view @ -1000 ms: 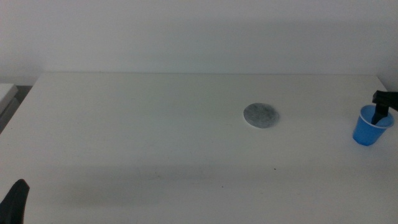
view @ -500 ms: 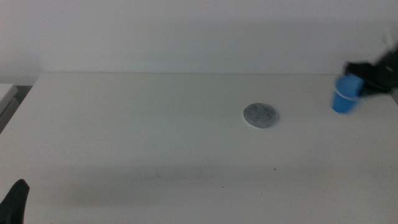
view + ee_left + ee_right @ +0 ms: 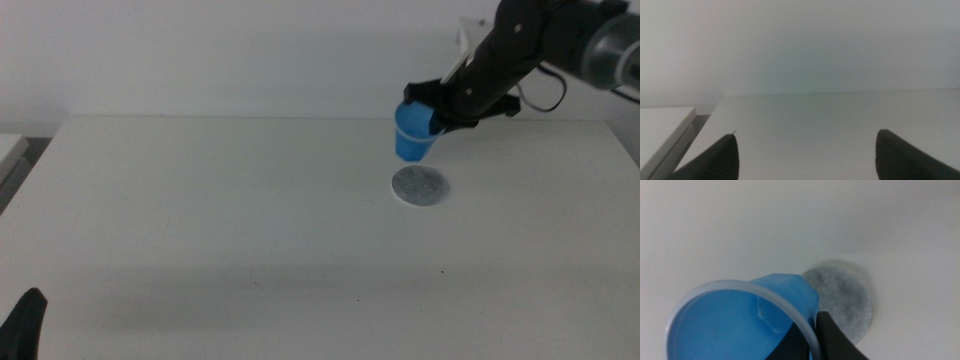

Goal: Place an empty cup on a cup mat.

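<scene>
1. We record the cup in the air, clear of the desk, hanging just above the far-left edge of the cup mat. It looks roughly upright in the middle view, with its base not touching the mat.
2. In the right wrist view the cup shows its open mouth and pale rim; we see only bare blue inside. One dark finger of the right gripper lies against the outside of the rim; a second dark edge lies just inside the rim next to it.
3. We read the right gripper as grasping the cup by its rim wall, on the side of the cup that faces the arm. The arm reaches in from the right, above the far half of the desk.
4. The cup mat lies flat on the desk, beyond and below the right fingers, partly covered by the cup in the wrist view. Its mottled grey face and thin pale edge are visible.
5. The left gripper waits near the desk's near-left corner, well apart from cup and mat. Its two fingers stand wide apart with nothing between them, only bare desk beyond. In the middle view only a dark tip of it shows.
</scene>
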Tool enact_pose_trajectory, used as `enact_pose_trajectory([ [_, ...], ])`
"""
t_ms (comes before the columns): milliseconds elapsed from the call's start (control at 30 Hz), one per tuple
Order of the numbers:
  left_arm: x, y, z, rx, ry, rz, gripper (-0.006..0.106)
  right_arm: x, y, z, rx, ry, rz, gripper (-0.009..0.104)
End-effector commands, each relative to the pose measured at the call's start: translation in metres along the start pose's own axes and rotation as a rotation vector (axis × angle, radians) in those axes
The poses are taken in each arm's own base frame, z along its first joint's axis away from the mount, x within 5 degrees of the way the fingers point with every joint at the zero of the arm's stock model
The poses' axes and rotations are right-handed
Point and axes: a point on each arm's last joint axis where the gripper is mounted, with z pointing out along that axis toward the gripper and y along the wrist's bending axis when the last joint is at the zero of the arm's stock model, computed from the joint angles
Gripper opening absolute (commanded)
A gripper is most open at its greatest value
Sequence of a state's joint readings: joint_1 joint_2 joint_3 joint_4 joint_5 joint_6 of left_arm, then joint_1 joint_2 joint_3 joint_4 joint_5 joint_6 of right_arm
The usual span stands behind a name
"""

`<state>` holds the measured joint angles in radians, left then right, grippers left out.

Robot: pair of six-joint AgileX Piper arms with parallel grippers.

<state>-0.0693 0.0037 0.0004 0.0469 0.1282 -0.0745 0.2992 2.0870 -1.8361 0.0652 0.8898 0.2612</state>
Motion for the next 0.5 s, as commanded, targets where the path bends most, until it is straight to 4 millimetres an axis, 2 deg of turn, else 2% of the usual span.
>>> enact_pose_trajectory([
  [0,-0.001,0.0,0.0,0.002,-0.017,-0.005,0.094,0.001,-0.001,0.01,0.012,0.016,-0.003,0.001],
  [167,-0.001,0.0,0.0,0.002,-0.017,-0.005,0.094,0.007,-0.005,0.031,0.028,0.059,0.006,0.001],
  [467,-0.001,0.0,0.0,0.002,-0.017,-0.005,0.094,0.009,-0.012,0.045,0.099,0.067,0.022,0.001],
])
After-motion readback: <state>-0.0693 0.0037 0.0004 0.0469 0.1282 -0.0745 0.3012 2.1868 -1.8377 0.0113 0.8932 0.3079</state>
